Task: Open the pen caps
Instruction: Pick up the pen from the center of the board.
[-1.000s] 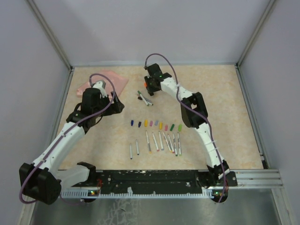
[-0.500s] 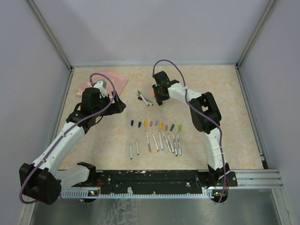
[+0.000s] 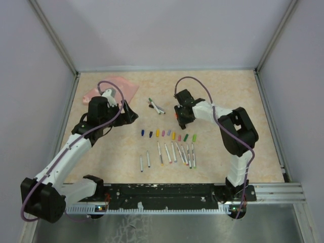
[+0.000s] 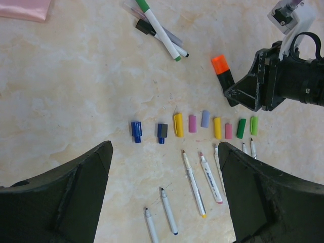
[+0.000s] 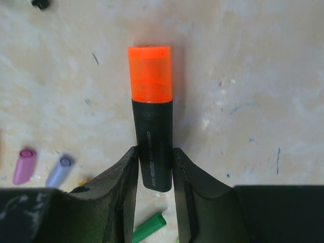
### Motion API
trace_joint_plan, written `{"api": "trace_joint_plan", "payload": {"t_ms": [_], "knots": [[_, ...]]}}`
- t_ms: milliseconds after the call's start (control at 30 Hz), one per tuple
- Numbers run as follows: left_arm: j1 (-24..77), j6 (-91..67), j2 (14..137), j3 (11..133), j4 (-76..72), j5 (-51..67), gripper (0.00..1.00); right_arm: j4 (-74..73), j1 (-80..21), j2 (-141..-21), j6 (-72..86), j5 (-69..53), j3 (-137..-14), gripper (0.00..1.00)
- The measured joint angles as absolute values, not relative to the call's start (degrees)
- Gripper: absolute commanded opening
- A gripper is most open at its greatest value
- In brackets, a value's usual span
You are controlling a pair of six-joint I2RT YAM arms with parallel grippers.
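Observation:
My right gripper (image 5: 154,152) is shut on the black barrel of a highlighter (image 5: 152,136). Its orange cap (image 5: 150,73) is on and points away from the fingers. In the top view the right gripper (image 3: 178,117) hovers just behind a row of loose pen caps (image 3: 168,134). These caps (image 4: 192,124) are blue, yellow, pink, lilac and green. My left gripper (image 4: 162,192) is open with nothing between its fingers, and hangs above the table. In the top view the left gripper (image 3: 129,115) is left of the row.
Three pens (image 3: 156,106), one with a green cap (image 4: 143,6), lie crossed at the back. A pink pouch (image 3: 112,87) lies at the back left. Several uncapped pens (image 3: 172,153) lie in a row in front of the caps. Walls enclose the table.
The right arm has carried the highlighter from the back of the table towards the near side, stopping just behind the cap row. The left arm has barely moved.

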State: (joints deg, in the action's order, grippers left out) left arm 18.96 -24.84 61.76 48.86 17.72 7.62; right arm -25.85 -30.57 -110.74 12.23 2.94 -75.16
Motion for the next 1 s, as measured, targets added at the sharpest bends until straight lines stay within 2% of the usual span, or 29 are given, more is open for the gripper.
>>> {"api": "trace_joint_plan", "payload": {"t_ms": [267, 500, 700, 867, 1000], "knots": [[18.96, -26.11, 61.23, 47.29, 16.78, 9.47, 0.89, -26.09, -30.57, -106.34, 12.27, 2.94, -68.99, 0.40], [18.96, -26.76, 60.29, 46.65, 16.75, 10.13, 0.90, -26.37, -30.57, -106.61, 12.14, 2.98, -69.38, 0.40], [18.96, -26.76, 59.83, 46.63, 16.75, 10.11, 0.90, -26.22, -30.59, -108.79, 11.97, 3.14, -72.12, 0.27], [18.96, -26.74, 59.83, 46.65, 16.75, 10.39, 0.90, -25.98, -30.59, -109.08, 12.01, 3.18, -72.44, 0.12], [18.96, -26.74, 59.88, 46.65, 16.10, 12.62, 0.90, -25.12, -30.59, -109.06, 12.03, 3.14, -72.42, 0.07]]}}
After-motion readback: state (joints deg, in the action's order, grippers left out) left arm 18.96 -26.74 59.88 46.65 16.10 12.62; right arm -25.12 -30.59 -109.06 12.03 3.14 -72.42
